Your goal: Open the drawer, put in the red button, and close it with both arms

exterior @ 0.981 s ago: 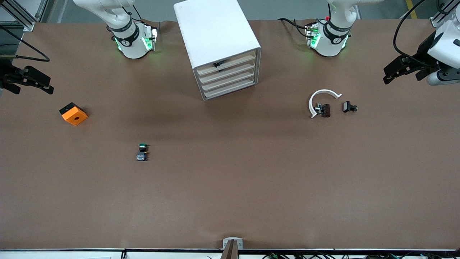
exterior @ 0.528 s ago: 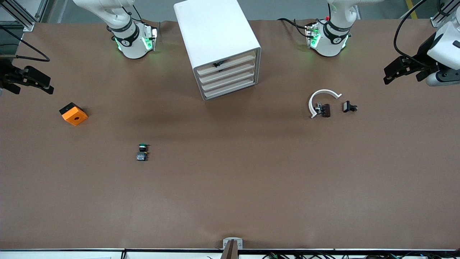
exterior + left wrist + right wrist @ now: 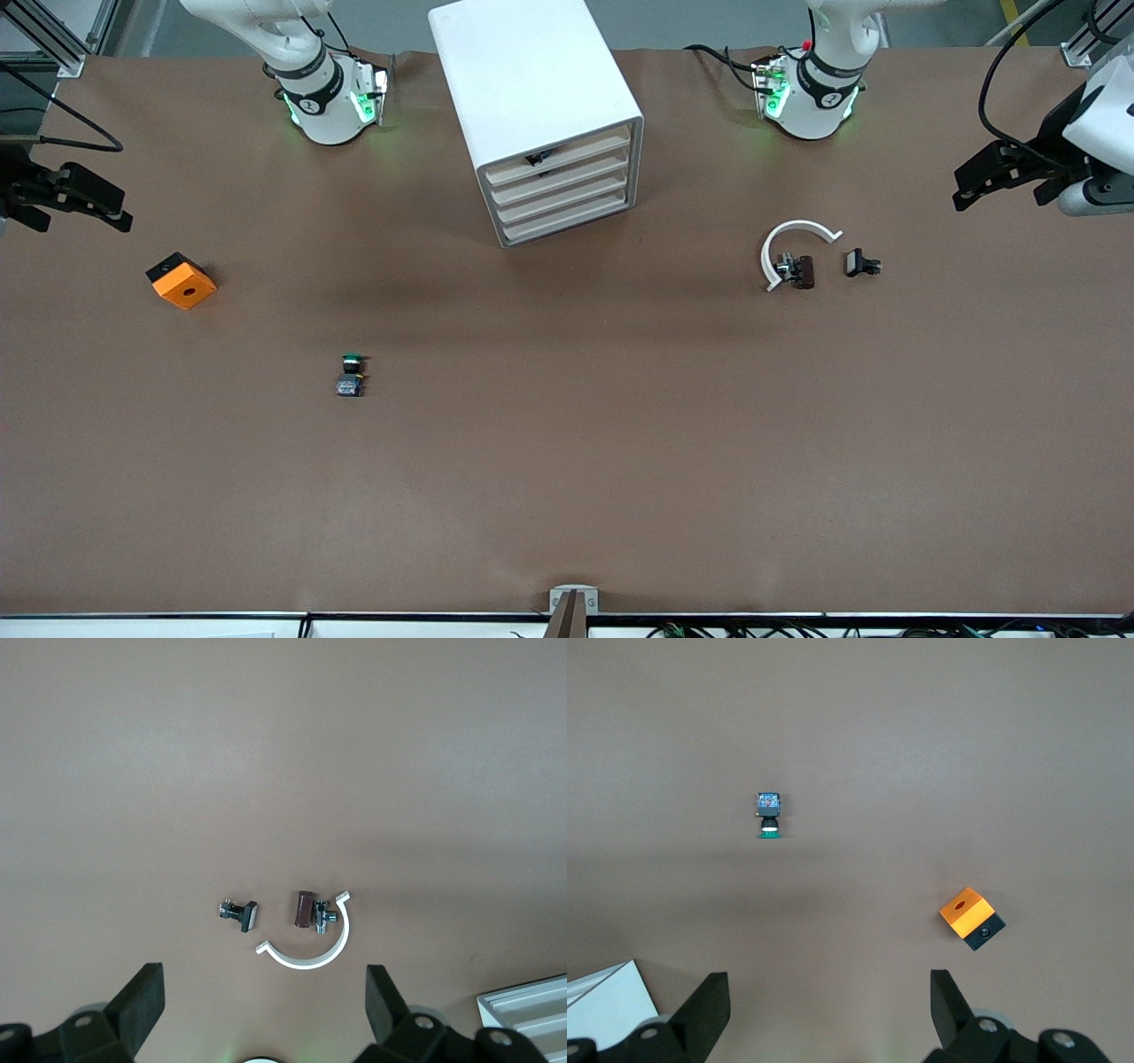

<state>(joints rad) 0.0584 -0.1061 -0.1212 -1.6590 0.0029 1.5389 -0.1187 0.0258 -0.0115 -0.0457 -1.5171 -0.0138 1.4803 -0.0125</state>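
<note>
Both grippers hang spread and empty: left gripper (image 3: 997, 173) at the left arm's table edge, right gripper (image 3: 75, 195) at the right arm's edge. All drawers of the white drawer cabinet (image 3: 540, 115) look shut, so judge the task done; retreat high, clear of the white clamp ring (image 3: 793, 248) and orange block (image 3: 182, 281)

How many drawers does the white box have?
4. The drawers are stacked one above another in the front of the white cabinet, from the top drawer down to the bottom drawer. All look shut; something small and dark sits at the top one.

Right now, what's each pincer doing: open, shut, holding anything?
Left pincer: open, empty, up over the table's left-arm end.
Right pincer: open, empty, up over the right-arm end.
</note>
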